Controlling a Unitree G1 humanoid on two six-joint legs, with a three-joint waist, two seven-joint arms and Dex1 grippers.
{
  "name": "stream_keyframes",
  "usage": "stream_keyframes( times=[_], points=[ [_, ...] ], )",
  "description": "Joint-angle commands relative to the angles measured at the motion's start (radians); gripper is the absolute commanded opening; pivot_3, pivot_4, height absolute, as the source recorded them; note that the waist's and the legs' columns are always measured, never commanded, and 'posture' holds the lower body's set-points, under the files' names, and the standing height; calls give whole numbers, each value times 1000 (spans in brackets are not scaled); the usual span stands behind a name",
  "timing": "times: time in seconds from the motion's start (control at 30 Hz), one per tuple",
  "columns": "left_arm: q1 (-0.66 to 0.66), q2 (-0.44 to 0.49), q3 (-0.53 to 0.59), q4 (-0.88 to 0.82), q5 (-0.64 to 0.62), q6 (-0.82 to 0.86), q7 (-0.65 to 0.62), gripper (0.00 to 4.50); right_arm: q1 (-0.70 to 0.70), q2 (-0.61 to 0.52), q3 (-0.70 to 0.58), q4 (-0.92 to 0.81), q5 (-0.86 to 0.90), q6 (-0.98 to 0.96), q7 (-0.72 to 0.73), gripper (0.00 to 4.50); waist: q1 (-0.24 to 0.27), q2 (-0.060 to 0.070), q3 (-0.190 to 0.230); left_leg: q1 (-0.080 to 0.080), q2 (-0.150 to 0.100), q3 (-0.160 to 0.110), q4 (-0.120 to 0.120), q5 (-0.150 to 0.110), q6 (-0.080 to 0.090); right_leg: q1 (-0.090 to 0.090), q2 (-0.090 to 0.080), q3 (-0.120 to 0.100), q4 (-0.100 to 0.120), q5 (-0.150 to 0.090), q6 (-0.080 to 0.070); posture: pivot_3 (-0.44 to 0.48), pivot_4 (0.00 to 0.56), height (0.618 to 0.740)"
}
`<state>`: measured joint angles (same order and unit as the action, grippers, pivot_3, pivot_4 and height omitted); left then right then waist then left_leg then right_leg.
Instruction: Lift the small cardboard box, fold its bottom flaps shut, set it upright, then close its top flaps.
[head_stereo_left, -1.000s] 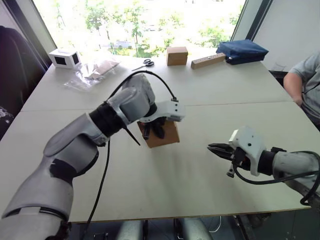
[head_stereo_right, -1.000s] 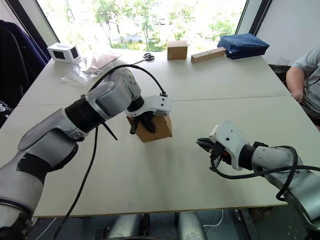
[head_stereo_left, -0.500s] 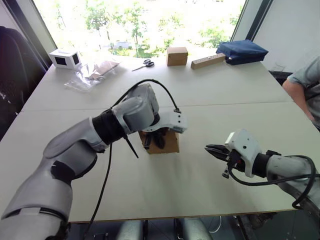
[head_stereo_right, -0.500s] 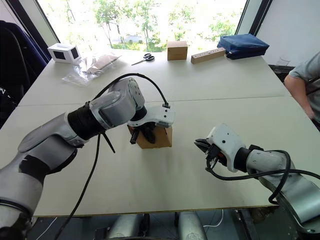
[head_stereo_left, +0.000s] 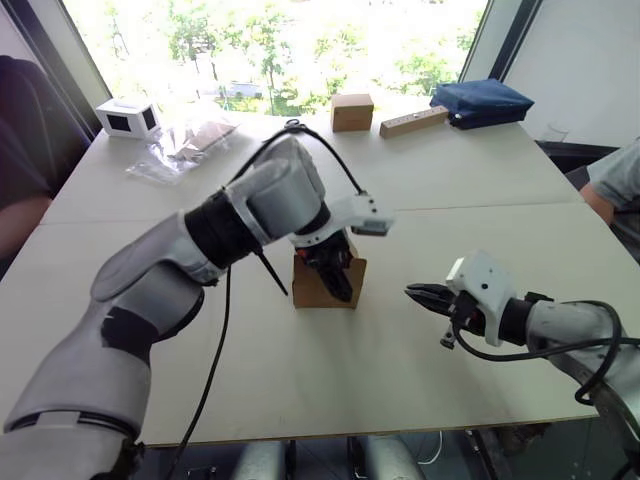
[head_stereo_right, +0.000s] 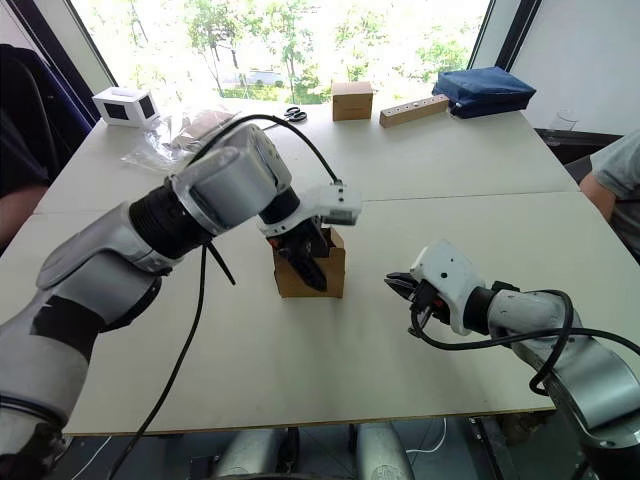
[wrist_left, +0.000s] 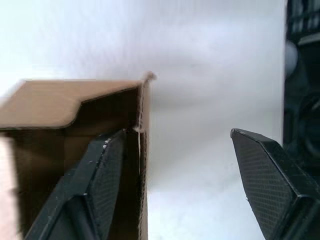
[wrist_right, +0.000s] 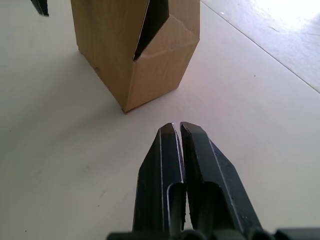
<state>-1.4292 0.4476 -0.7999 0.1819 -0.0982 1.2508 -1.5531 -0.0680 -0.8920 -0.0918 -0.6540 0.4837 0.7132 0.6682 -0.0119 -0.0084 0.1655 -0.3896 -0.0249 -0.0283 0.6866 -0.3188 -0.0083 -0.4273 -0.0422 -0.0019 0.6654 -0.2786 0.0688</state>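
The small cardboard box stands upright on the white table, its top end open. One of the top flaps leans over the opening. The bottom flaps are hidden beneath the box. My left gripper hangs over the box, open. One of its fingers reaches inside the box and the other is outside, with a box wall between them and untouched by the outer finger. My right gripper hovers low over the table to the right of the box, shut and empty, pointing at it.
At the table's far edge lie a squarer tan box, scissors, a wooden block, a blue bag, a white device and crumpled plastic. A person sits at the right edge.
The box went from tilted in my left gripper to standing upright on the table. My left gripper opened over it. My right gripper edged slightly towards the box.
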Motion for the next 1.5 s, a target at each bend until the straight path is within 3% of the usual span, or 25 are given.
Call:
stream_keyframes(
  times=[0.03, 0.13, 0.23, 0.3, 0.37, 0.47, 0.53, 0.6, 0.63, 0.73, 0.97, 1.2, 1.5],
  points=[
    [-22, 48, 127, -9, -90, 79, 13, 3443, -50, 5, -25, 23, 24, -19, 38, 121, -2, 0, 0, 0, 0, 0, 0, 0, 0, 0, 0, 0, 0, 0, 0, 0, 150, 740],
    [6, 55, 296, -3, -174, 143, 67, 3443, -88, 32, -68, 70, 73, -15, 58, 121, 0, 0, 0, 0, 0, 0, 0, 0, 0, 0, 0, 0, 1, 0, 0, 0, 150, 740],
    [72, 25, 570, -2, -238, 165, 192, 3443, -114, 71, -125, 124, 138, -6, 68, 121, 1, 1, 0, 0, 0, 0, 1, 0, 0, 0, -1, 0, 1, 0, 0, 0, 150, 740],
    [163, -10, 801, -63, -280, 77, 306, 3443, -127, 89, -148, 157, 161, -5, 73, 121, 2, 1, -1, 0, 0, 0, 1, 0, 0, 0, -1, 0, 1, 0, 0, 0, 150, 740],
    [262, -12, 950, -127, -290, 57, 411, 3443, -145, 101, -166, 188, 188, 0, 80, 121, -1, 2, -1, 0, 0, 0, 2, 0, 0, 0, -1, 0, 2, 0, 0, 0, 150, 740],
    [383, -42, 1097, -214, -312, -46, 550, 2748, -170, 111, -183, 221, 218, 4, 86, 61, 1, 2, -1, 1, 0, 0, 3, 2, -3, -1, -2, 0, 4, 0, 0, 0, 150, 740],
    [478, -20, 1139, -275, -332, -63, 585, 1978, -185, 107, -184, 244, 221, -1, 97, 0, 5, 2, -1, 1, 0, 0, 3, 3, -6, -1, -2, 0, 4, 0, 0, 0, 150, 740],
    [613, 10, 1164, -340, -322, -143, 609, 1345, -209, 100, -168, 276, 209, -15, 116, 0, 4, 2, -1, 0, 0, 0, 3, 3, -6, -1, -2, 0, 4, 0, 0, 0, 150, 740],
    [660, 22, 1164, -361, -326, -168, 615, 791, -218, 97, -159, 287, 202, -22, 126, 0, 4, 3, -2, 1, 0, 1, 3, 3, -6, 0, -3, 1, 4, 0, 0, 0, 150, 740],
    [772, 69, 1126, -408, -354, -206, 595, 104, -248, 97, -132, 318, 190, -36, 155, 0, 6, 2, -1, 0, 0, 0, 3, 4, -7, 0, -3, 0, 3, 0, 0, 0, 150, 740],
    [891, 115, 1020, -385, -363, -356, 562, 104, -383, 120, 26, 394, 99, -69, 203, 0, 22, 2, -1, 0, 0, 1, 4, 3, -5, 0, -4, 1, 3, 1, 0, 0, 150, 740],
    [857, 113, 854, -292, -324, -493, 532, 104, -470, 184, 141, 447, 21, -114, 231, 0, 24, 2, -1, 0, -1, 1, 4, 3, -6, 0, -4, 0, 3, 1, 0, 0, 150, 740],
    [816, 103, 781, -240, -338, -561, 506, 104, -493, 215, 185, 453, -23, -130, 247, 0, 22, 2, -1, 0, 0, 0, 4, 1, -2, 0, -3, 0, 3, 1, 0, 0, 150, 740]
  ],
)
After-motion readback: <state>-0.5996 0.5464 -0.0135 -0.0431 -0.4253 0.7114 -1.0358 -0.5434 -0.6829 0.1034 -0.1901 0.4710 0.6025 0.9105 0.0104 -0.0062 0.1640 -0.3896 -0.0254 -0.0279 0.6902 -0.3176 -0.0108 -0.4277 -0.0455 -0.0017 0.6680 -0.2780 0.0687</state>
